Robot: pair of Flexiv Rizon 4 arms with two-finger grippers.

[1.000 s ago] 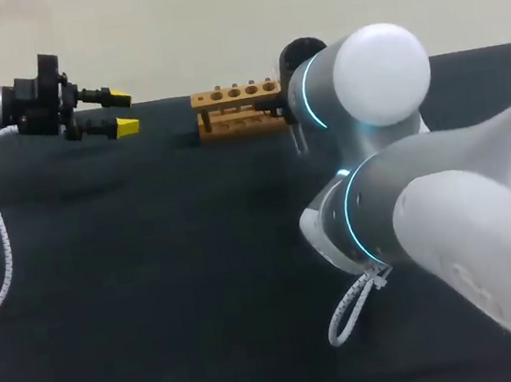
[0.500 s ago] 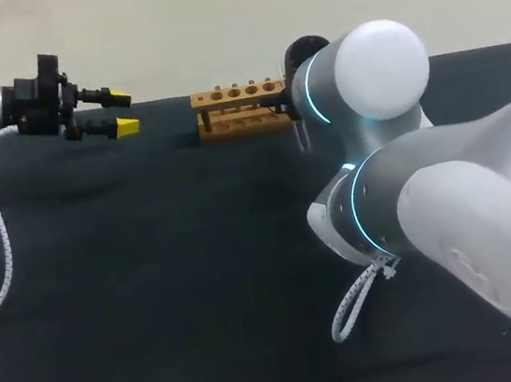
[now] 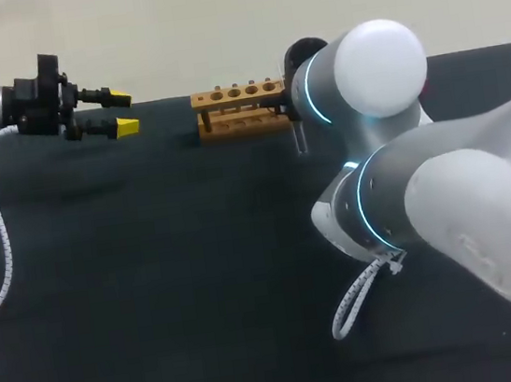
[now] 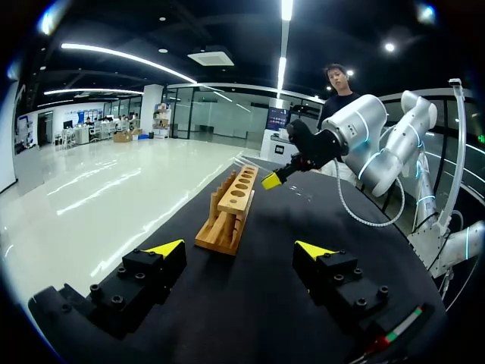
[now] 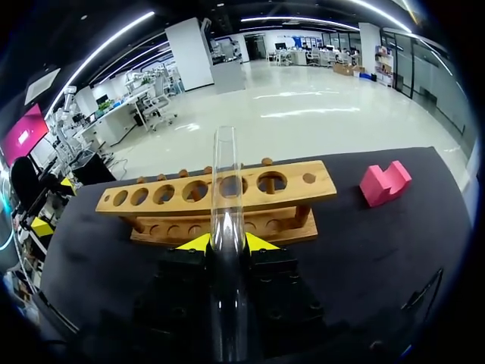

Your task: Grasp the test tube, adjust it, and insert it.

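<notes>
Right gripper (image 5: 225, 244): 2 yellow-tipped fingers clamped on the clear glass test tube (image 5: 224, 174). The tube runs out ahead of the fingers, its open mouth in front of the light wooden rack with a row of round holes (image 5: 292, 186). Tube not inserted. Left gripper (image 4: 239, 250): fingers apart, holding nothing, well apart from the rack above the black table (image 3: 154, 280). A small pink block (image 5: 385, 183) lies near the rack's end.
</notes>
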